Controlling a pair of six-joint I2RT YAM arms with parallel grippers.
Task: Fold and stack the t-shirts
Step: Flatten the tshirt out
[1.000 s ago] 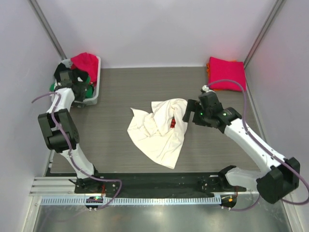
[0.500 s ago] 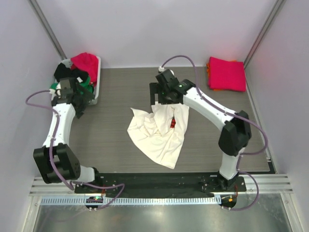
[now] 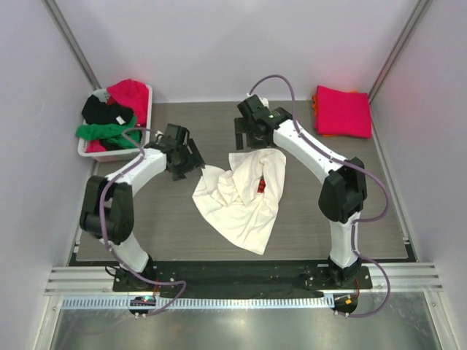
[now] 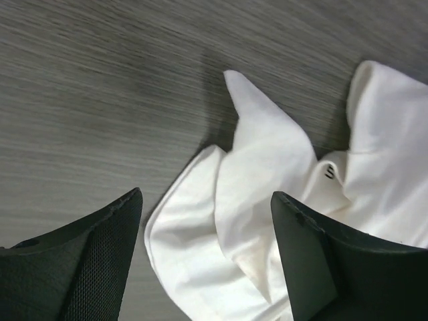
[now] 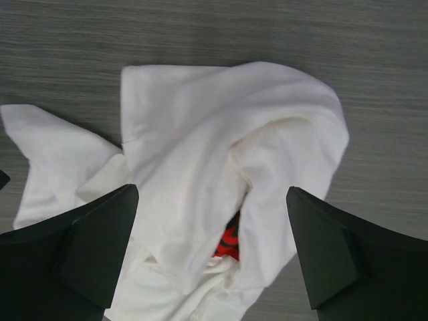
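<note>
A crumpled cream-white t-shirt lies mid-table, with a bit of its red print showing in a fold. My left gripper is open and empty, just above the shirt's left corner, with a finger on each side of it. My right gripper is open and empty over the shirt's far edge; the red print shows between its fingers. A folded magenta-pink t-shirt lies at the back right on an orange one.
A white slotted basket at the back left holds a red t-shirt, a black one and a green one. White walls and metal posts close the sides and back. The arms' base rail runs along the near edge.
My left gripper swung from the basket to the white shirt's left corner. My right gripper moved from the shirt's right side to its far edge. The shirt has not moved.
</note>
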